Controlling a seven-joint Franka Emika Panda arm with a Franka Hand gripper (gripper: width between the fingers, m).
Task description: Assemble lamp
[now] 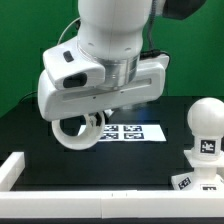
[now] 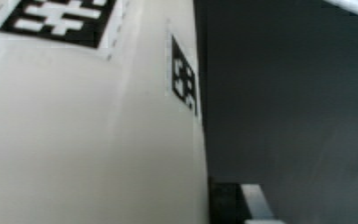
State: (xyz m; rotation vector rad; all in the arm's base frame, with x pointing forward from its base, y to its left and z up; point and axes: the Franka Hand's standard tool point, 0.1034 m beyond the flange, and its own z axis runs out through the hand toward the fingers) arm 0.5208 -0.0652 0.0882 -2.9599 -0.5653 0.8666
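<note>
The lamp shade (image 1: 73, 133), white and hollow, hangs on its side in the air under the arm with its round opening facing the camera. My gripper (image 1: 97, 121) is down on its upper wall and appears shut on it. In the wrist view the shade (image 2: 87, 130) fills most of the picture with two tags on it, and one fingertip (image 2: 258, 205) shows close against its edge. The round-headed bulb (image 1: 205, 125) stands upright on the square base (image 1: 196, 181) at the exterior view's right, apart from the gripper.
The marker board (image 1: 128, 131) lies flat on the black table just behind the shade. A white rail (image 1: 12, 169) runs along the table's front and left edge. The big arm hides the table's back middle.
</note>
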